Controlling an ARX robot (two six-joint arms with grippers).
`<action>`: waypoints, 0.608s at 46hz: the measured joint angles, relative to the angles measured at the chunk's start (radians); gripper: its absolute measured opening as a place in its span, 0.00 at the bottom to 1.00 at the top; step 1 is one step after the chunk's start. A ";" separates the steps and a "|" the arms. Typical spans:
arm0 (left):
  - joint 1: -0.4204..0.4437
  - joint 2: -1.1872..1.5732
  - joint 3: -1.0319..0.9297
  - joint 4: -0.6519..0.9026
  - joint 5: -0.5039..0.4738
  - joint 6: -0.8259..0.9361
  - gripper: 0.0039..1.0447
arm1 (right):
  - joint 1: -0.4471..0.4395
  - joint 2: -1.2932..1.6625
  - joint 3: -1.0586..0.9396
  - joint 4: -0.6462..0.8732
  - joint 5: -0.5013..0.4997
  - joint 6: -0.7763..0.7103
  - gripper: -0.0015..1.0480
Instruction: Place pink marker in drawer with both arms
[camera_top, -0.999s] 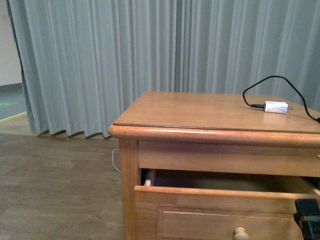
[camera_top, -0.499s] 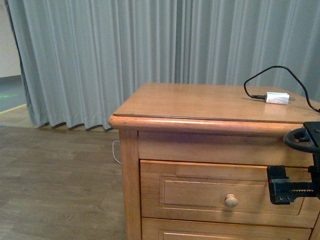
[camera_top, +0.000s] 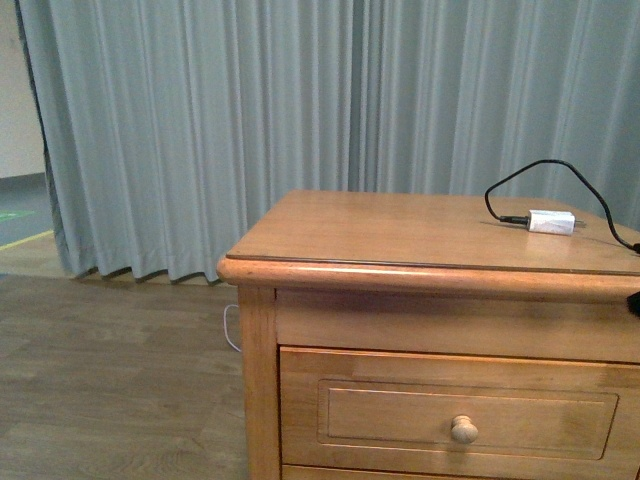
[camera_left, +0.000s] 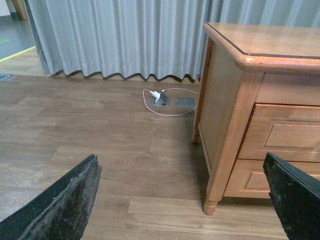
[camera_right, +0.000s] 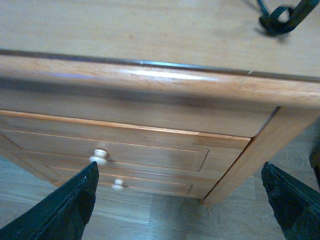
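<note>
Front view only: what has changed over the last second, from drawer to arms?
The wide honey-coloured wooden drawer, open a second ago, is now shut flush. The black right arm, at the right edge half a second ago, has nearly left the view. The camera's framing also shifted. The small white charger plug and its black cable lie as before on the nightstand top. No pink marker shows.

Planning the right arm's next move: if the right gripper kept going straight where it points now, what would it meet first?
Probably the drawer front, closed, which lies between the open right gripper's fingers; depth is unclear.
</note>
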 joint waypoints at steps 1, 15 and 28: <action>0.000 0.000 0.000 0.000 0.000 0.000 0.94 | -0.002 -0.035 -0.004 -0.023 -0.006 0.006 0.92; 0.000 0.000 0.000 0.000 0.000 0.000 0.94 | -0.058 -0.454 -0.017 -0.295 -0.042 0.080 0.92; 0.000 0.000 0.000 0.000 0.000 0.000 0.94 | -0.059 -0.447 -0.016 -0.298 -0.045 0.087 0.92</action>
